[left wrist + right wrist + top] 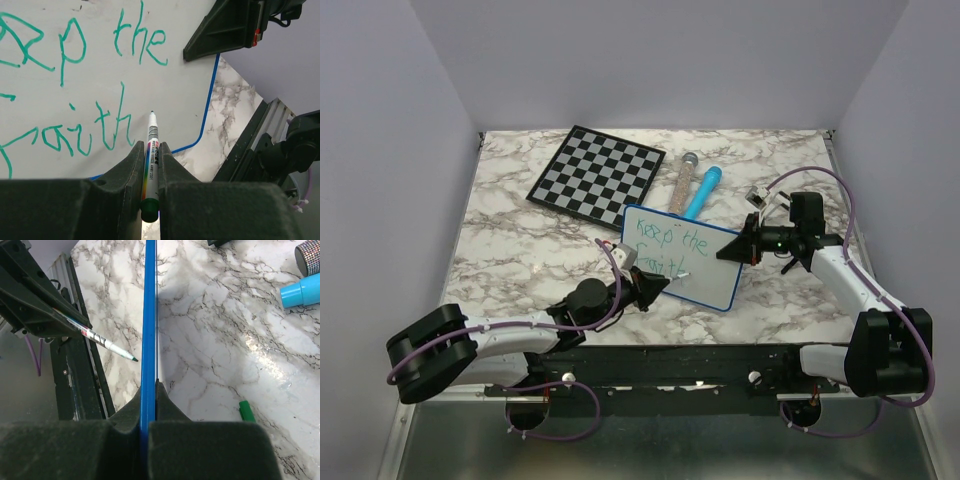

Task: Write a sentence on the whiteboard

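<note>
Chessboard [598,172], blue tube [703,193] behind whiteboard [710,275]; open tabletop [510,250] left.

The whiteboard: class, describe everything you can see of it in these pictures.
The whiteboard is a small white rectangle with a thin blue rim and rounded corners, over the marble table. Green handwriting reads "Keep the faith". The right gripper clamps its edge; the left gripper holds a marker pointed at its face.

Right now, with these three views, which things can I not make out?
Left wrist view: the sentence begins beyond the left edge; its first letters are cut off.
Right wrist view: the whiteboard shows edge-on, so its writing face is hidden.
Left wrist view: the marker points away from the camera; whether its tip touches the whiteboard cannot be told.
Right wrist view: the right edge cuts the blue tube.
</note>
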Robot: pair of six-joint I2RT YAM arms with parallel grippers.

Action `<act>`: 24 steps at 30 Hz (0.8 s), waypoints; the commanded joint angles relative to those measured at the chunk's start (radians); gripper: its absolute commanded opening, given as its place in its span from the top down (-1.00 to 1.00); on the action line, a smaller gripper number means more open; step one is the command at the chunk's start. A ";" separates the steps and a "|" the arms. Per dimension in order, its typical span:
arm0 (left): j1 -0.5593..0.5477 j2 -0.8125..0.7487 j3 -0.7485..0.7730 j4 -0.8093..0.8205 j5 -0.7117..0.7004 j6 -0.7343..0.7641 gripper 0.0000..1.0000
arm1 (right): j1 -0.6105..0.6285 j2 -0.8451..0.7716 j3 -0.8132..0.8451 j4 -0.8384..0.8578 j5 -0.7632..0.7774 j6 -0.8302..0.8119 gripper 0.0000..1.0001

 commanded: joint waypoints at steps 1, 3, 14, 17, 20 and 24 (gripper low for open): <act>-0.005 0.017 0.024 0.039 0.043 0.017 1.00 | 0.005 -0.016 0.032 0.028 -0.066 0.011 0.99; -0.005 0.008 0.020 0.036 0.038 0.020 1.00 | 0.005 -0.019 0.031 0.028 -0.066 0.013 0.99; -0.012 -0.024 0.013 0.018 0.023 0.020 1.00 | 0.006 -0.019 0.024 0.048 -0.063 0.037 0.99; -0.022 -0.050 0.008 -0.008 -0.012 0.027 1.00 | 0.005 -0.013 0.021 0.059 -0.065 0.048 0.99; -0.035 -0.069 0.016 -0.048 -0.051 0.036 1.00 | 0.005 -0.010 0.020 0.068 -0.065 0.062 0.99; -0.054 -0.064 0.037 -0.088 -0.098 0.044 1.00 | 0.006 -0.010 0.018 0.074 -0.056 0.071 0.99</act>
